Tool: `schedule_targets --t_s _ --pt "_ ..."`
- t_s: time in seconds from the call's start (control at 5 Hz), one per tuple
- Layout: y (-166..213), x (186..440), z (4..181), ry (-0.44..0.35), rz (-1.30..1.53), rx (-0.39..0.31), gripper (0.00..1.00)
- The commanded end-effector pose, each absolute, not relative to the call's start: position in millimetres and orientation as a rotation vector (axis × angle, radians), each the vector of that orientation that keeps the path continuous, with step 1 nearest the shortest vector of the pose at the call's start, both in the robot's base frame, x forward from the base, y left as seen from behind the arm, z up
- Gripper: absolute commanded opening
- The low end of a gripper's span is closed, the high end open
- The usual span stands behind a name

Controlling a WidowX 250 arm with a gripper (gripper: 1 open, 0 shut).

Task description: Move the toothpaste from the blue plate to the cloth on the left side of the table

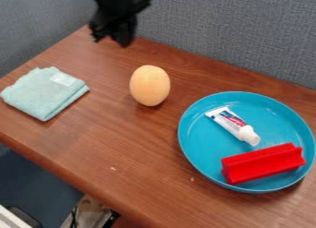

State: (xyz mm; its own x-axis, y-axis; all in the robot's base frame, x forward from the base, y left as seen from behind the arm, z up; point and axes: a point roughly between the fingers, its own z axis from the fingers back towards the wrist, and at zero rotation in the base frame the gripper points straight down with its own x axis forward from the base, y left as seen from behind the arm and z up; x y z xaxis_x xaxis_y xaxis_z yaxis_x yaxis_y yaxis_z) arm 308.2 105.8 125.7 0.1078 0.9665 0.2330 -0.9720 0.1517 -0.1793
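Nearest the camera: brown wooden table (117, 153) with reddish grain and a rounded front edge. On its right sits the large round turquoise-blue plastic plate (198, 144) with a raised rim. Inside the plate, near edge: red rectangular block (263, 162), lying flat. Just behind it, in the plate's middle: small white toothpaste tube (234, 126) with red and blue marks, lying flat, apart from the block. Mid-table, left of the plate and clear of it: orange egg-shaped object (150, 85). Far left: light teal-green folded cloth (43, 91), nothing on it. At the back, top left: black gripper (111, 33), blurred, jaws open, empty, up above the table's rear edge, well apart from the toothpaste.
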Motion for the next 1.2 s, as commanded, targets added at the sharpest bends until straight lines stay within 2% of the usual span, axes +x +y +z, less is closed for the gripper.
schedule_targets --t_s 0.0,0.6,1.0 --pt "124.8 300.5 131.9 -0.382 1.424 0.011 0.0" --pt "143.6 287.9 74.7 -0.434 1.366 0.098 0.0" --pt "147.6 286.4 46.0 -0.466 1.297 0.161 0.0"
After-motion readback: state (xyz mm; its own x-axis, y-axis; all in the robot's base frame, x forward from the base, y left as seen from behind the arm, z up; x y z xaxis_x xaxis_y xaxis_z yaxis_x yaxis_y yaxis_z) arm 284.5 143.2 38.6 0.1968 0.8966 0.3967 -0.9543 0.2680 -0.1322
